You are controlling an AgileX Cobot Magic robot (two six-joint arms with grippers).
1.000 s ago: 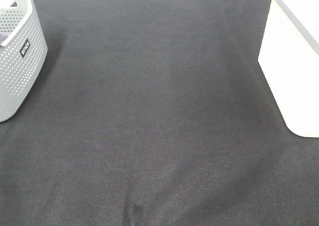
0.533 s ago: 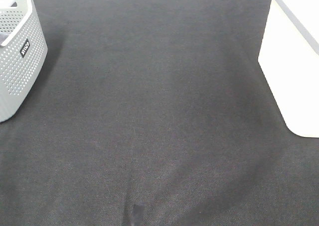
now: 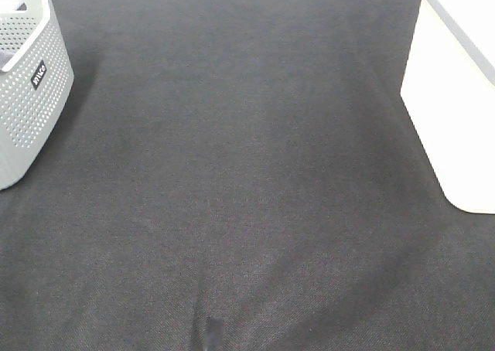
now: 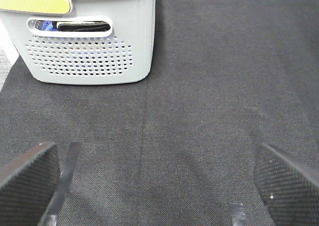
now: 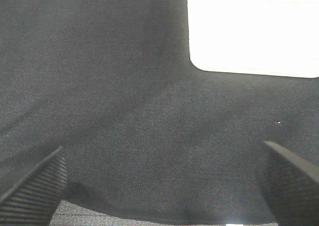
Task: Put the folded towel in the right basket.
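No folded towel shows on the dark cloth in any view. The right basket (image 3: 452, 96) is white and stands at the right edge of the exterior high view; it also shows in the right wrist view (image 5: 251, 29). My left gripper (image 4: 159, 181) is open and empty, its fingertips (image 4: 27, 178) wide apart above the cloth, facing the grey basket. My right gripper (image 5: 159, 181) is open and empty above the cloth, short of the white basket. Neither gripper shows in the exterior high view.
A grey perforated basket (image 3: 27, 80) stands at the left edge; in the left wrist view (image 4: 92, 37) something dark and blue shows through its handle slot. The dark cloth (image 3: 240, 173) covers the table, with shallow creases near the front.
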